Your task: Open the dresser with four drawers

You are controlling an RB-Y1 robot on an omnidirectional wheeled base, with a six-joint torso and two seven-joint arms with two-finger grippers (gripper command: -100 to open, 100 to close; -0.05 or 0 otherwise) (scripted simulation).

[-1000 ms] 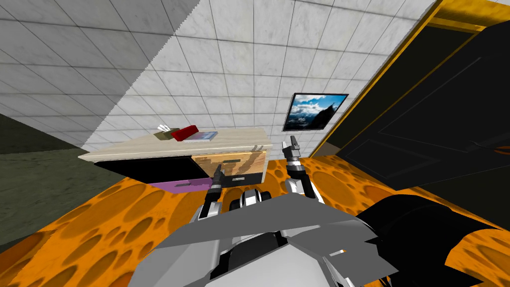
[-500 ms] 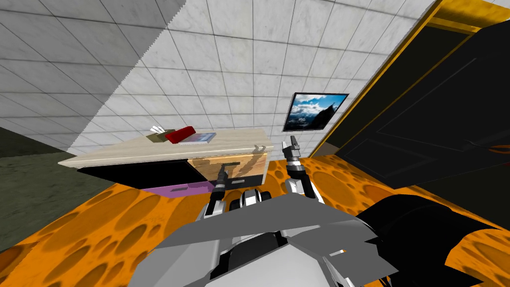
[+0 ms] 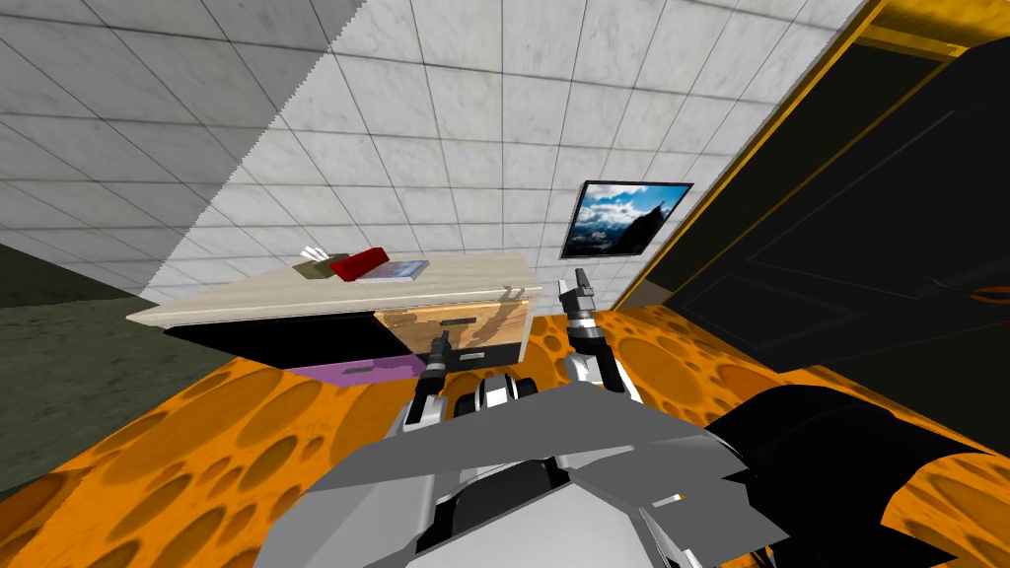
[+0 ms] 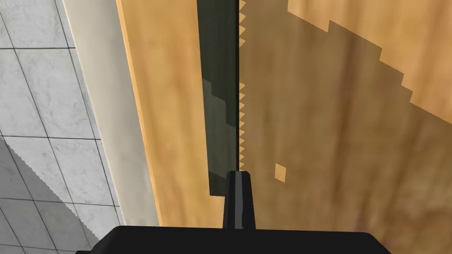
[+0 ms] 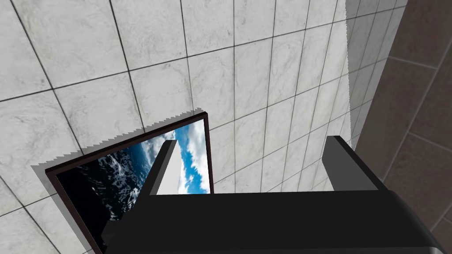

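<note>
Pale tiled wall [image 3: 473,118] backs the dresser [image 3: 296,296], which stands on the orange pitted floor [image 3: 197,444] just ahead of me and slightly to my left. A red block [image 3: 360,264] and a flat book [image 3: 396,270] lie near the back of its long pale top. The right part of its front is a wood-grained drawer front [image 3: 498,320]; lower on the left is a purple drawer front [image 3: 365,369].

I have the left tool [image 4: 238,174] right up against the wood-grained front. Its two blades are drawn together to a narrow slit at the near end of the dark strip handle [image 4: 218,88], whose edge runs straight into that slit, so I read it as clenched on the handle's lip. The right tool [image 3: 575,286] hangs raised off the dresser's right end, released, blades well apart and holding nothing.

I expect the drawer to be rigid and to slide only straight out, with the dresser too heavy to come along. The handle looks thin, hard and smooth, so thin blades could slip off it under a pull. Holding it at the end may also skew the drawer on its runners. A grip nearer the handle's middle, pinched across its thickness, and a steady pull square to the front seem safest to me.
</note>
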